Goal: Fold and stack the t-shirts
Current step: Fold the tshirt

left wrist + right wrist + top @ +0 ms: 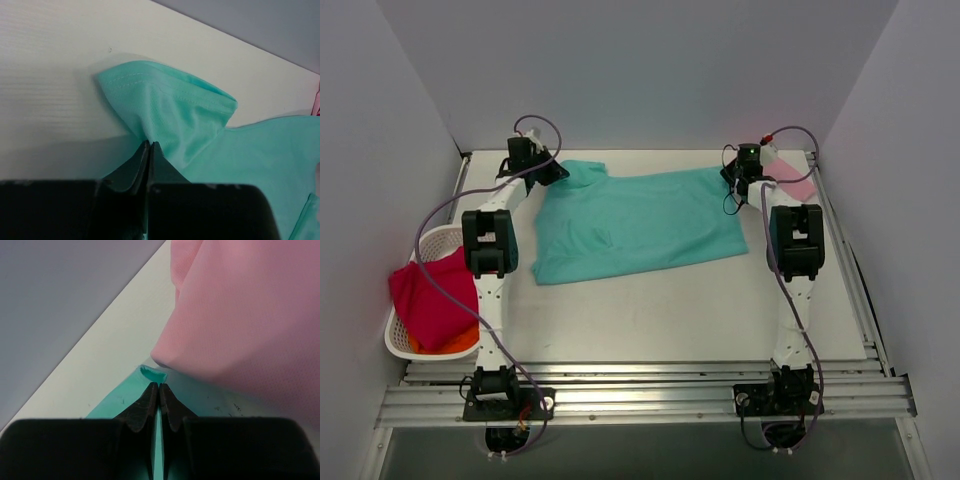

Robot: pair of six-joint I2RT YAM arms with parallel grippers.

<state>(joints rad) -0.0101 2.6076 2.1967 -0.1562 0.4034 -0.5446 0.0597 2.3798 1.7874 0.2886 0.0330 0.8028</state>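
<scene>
My left jaws are pressed tight together, pinching a sleeve of the teal-green t-shirt (190, 120). The cloth gathers into the tips and fans out beyond them, its stitched hem arching up off the counter (60, 75). My right jaws are closed just as tightly on the same shirt's opposite edge, with a thin strip of teal running in between the fingers (145, 407) and a small curl of fabric standing right at the tips.

Just past those tips lies the pale pink t-shirt (240, 315), folded in a smooth bundle that lies beside the teal cloth. It sits at the counter's far right corner.

Seen from above, the teal shirt lies mostly flat across the far half of the counter, with some wrinkles. It stretches between my two grips, with the pinched sleeve toward the far left corner and the other pinched edge toward the far right. Its near hem reaches about the middle of the counter. My left arm (488, 240) reaches along the left edge and my right arm (795, 240) along the right.

A white lattice basket (432, 238) sits off the counter's left edge, beside my left arm. A red cloth (430, 295) spills over its rim, and an orange cloth (460, 343) shows beneath it.
</scene>
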